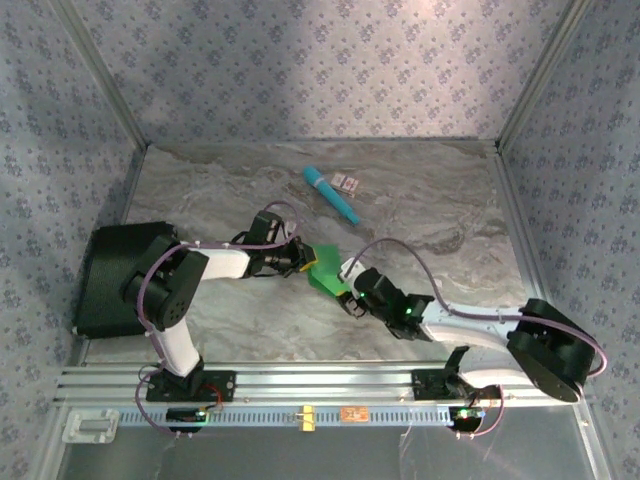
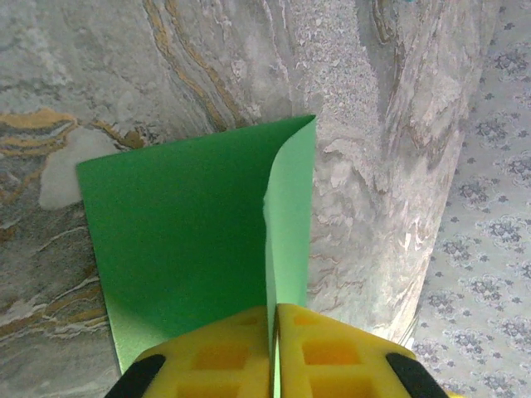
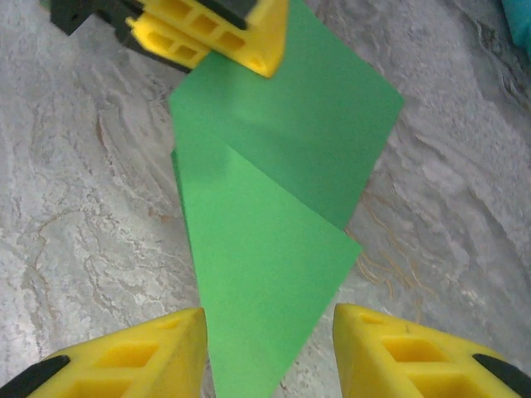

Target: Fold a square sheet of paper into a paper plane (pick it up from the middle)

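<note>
Trouble from here most likely starts at the pinch. The left gripper (image 2: 274,313) is closed tight on a raised fold of the square sheet of paper (image 2: 182,240), its yellow fingers pressed together with only the thin green edge between them. The sheet lies near the middle of the table (image 1: 440,230), between the two arms, part of it flat on the marbled surface and part lifted into that upright flap. The right gripper (image 3: 270,323) stands partly open and holds nothing, one finger on either side of the sheet's near pointed corner. From its wrist view I cannot tell whether the fingertips touch the table or hang just over it.

If the left arm pulls sideways while the flat part drags on the table, the thin paper may tear at the pinch. It may instead slide as a whole, so the crease lands off centre. If the right fingers come down unevenly on the corner, they could crumple the point or press in a skewed line. A diagonal fold edge crosses the sheet, and any slant there would probably carry into the wings later.

The two grippers work near each other, so a careless reach could knock them together. The teal stick (image 1: 331,194) lies well apart and seems no threat.
</note>
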